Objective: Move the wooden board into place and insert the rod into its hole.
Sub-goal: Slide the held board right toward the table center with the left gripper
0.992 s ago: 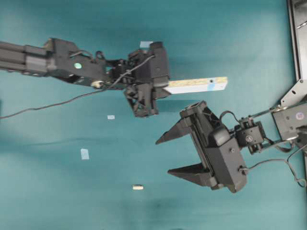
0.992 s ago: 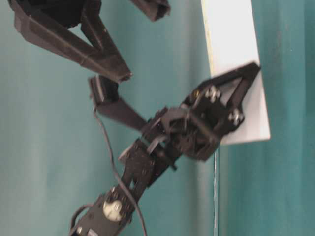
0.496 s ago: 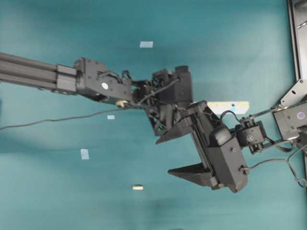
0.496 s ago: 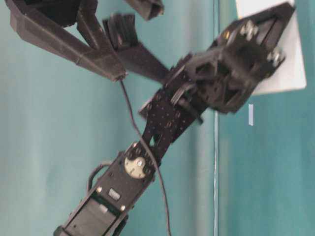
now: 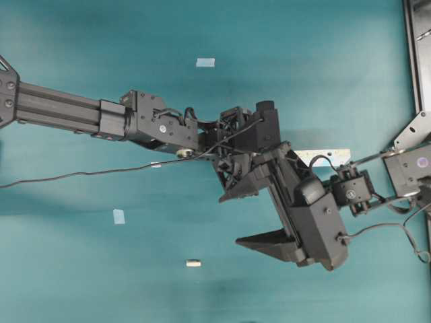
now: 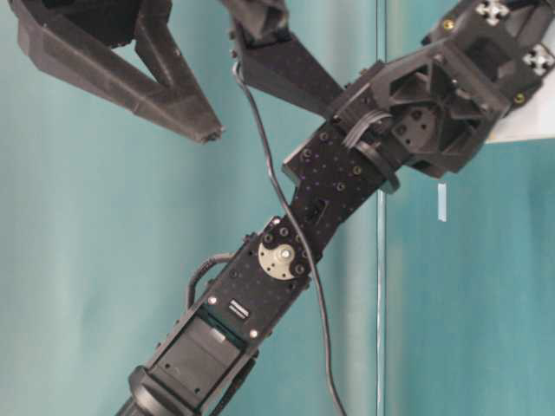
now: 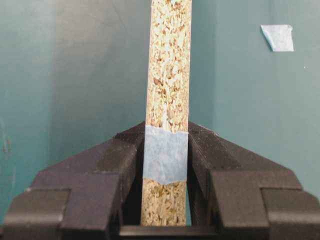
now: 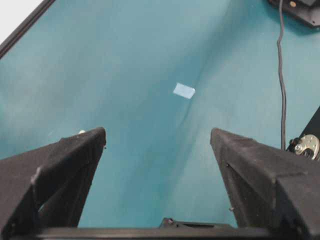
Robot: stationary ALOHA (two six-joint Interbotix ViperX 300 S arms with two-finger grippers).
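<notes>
**A:** Big shift here! The left arm [image 5: 101, 118] has stretched well across toward the right of the overhead picture since a second ago, and the wooden board [image 5: 323, 156] has travelled with it. It now sits at middle right, mostly tucked under the right arm's wrist.

**B:** And what does that mean for the job?

**A:** By my reading the board is being carried toward its spot, so the placing step is underway, not finished. It looks as if it's resting on the table, though I can't be sure of that from these views.

**B:** The right arm?

**A:** Hasn't budged. The right gripper [image 5: 252, 219] hangs at lower centre of the overhead view with jaws spread wide and nothing between them; its own camera shows only bare teal table [image 8: 150, 60] and a blue tape square [image 8: 184, 90].

**B:** Now the left gripper [image 7: 165, 165]?

**A:** Narrowly parted and clamped on the board's speckled chipboard edge, right at the blue tape patch [image 7: 165, 155], one finger [image 7: 100, 165] pressing each face. Board stands on edge, running straight away up the wrist picture.

**B:** And the rod [image 5: 193, 263]?

**A:** Lying alone at lower centre-left of the overhead frame, well apart from both grippers, untouched. The hole I can't make out anywhere.
</notes>
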